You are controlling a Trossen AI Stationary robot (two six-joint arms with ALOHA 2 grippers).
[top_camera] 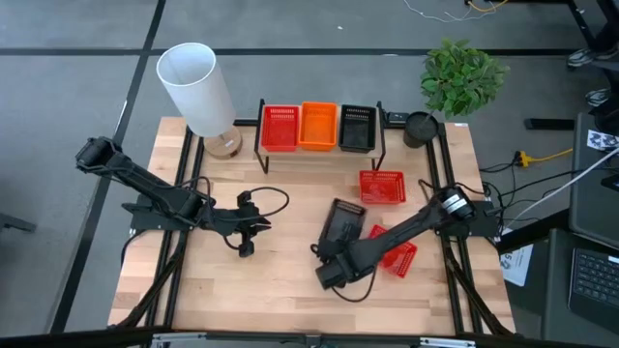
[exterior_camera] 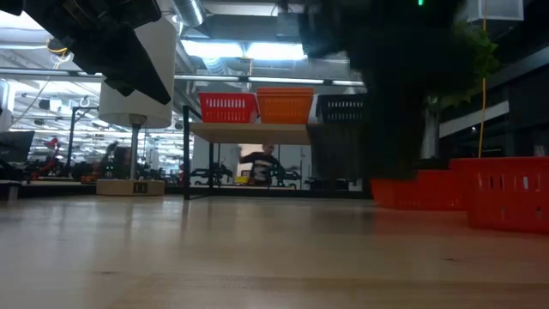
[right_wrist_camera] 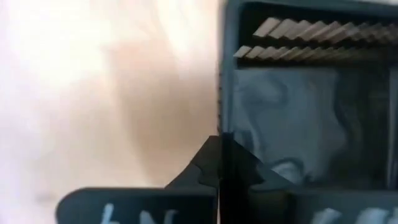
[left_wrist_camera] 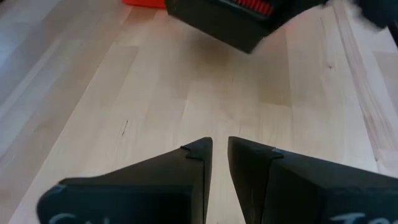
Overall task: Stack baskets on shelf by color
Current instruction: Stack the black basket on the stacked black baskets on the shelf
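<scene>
The shelf (top_camera: 290,152) stands at the table's far edge, its board (exterior_camera: 249,133) carrying red (top_camera: 280,128), orange (top_camera: 319,126) and black (top_camera: 357,128) baskets side by side. One red basket (top_camera: 382,187) sits on the table in front of the shelf. Another red basket (top_camera: 398,253) lies partly under my right arm. My right gripper (top_camera: 334,249) is shut on a black basket (top_camera: 345,220) at mid-table. My left gripper (top_camera: 247,240) hovers left of centre, partly open and holding nothing. My right gripper (right_wrist_camera: 219,158) pinches the black basket by one side wall (right_wrist_camera: 222,93), one finger inside and one outside. In the low view the basket (exterior_camera: 395,112) hangs below the gripper, its underside above the table.
A lamp with a white shade (top_camera: 198,87) stands at the far left corner beside the shelf. A potted plant (top_camera: 462,75) with a dark pot (top_camera: 421,129) stands at the far right. Bare wood lies along the near side (top_camera: 280,290).
</scene>
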